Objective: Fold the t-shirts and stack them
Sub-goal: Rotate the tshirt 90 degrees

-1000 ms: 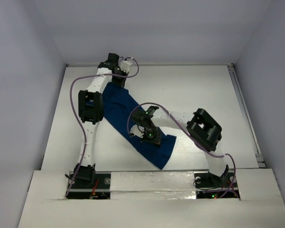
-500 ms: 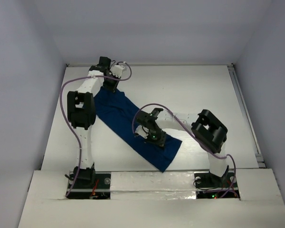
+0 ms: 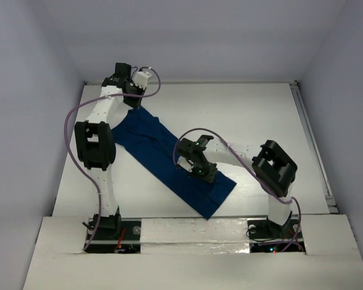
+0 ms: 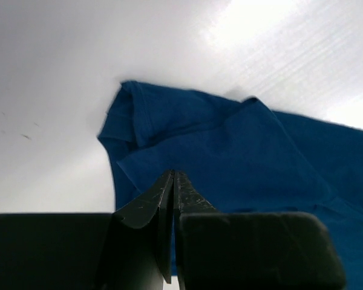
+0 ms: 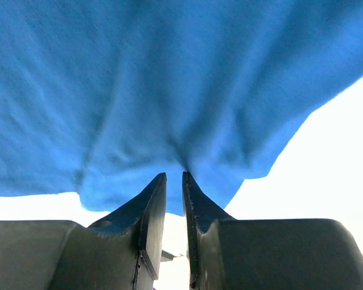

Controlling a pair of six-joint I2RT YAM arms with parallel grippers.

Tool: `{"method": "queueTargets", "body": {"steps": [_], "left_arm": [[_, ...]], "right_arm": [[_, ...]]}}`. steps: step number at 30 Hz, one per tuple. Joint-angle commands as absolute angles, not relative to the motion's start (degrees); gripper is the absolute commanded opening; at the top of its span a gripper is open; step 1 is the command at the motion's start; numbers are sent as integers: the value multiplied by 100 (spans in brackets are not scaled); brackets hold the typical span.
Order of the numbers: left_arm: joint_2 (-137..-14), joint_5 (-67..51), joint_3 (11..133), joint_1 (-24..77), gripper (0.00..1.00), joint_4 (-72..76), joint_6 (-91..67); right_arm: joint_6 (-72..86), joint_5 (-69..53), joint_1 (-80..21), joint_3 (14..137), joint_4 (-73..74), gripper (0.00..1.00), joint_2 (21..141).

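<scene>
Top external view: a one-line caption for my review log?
Blue t-shirt stretched diagonally on the table, left fingers closed and empty above its far end, right fingers slightly parted over its near end.

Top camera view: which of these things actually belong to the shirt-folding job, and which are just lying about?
Belonging to the job:
- t-shirt
- left gripper, closed and empty above its far end
- right gripper, at its near end

Just there:
- table
- purple cable on the left arm
</scene>
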State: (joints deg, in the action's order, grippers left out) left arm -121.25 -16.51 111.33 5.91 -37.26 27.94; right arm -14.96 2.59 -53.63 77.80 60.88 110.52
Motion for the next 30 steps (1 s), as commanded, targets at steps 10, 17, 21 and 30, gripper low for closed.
{"method": "queueTargets", "body": {"steps": [10, 17, 21, 30], "left_arm": [[-10328, -1872, 8773, 606, 0, -3200, 2848], [-10388, -1916, 8025, 606, 0, -2576, 2523], [-10626, -1767, 7919, 606, 0, -2347, 2312], [-11275, -1266, 8129, 606, 0, -2188, 2004]], "right_arm": [[-2046, 617, -5256, 8559, 6399, 18, 10239], [-2399, -175, -5256, 9413, 5696, 0, 11021], [-2426, -483, -5256, 9536, 5231, 0, 11267], [-2443, -676, -5256, 9361, 5133, 0, 11408]]}}
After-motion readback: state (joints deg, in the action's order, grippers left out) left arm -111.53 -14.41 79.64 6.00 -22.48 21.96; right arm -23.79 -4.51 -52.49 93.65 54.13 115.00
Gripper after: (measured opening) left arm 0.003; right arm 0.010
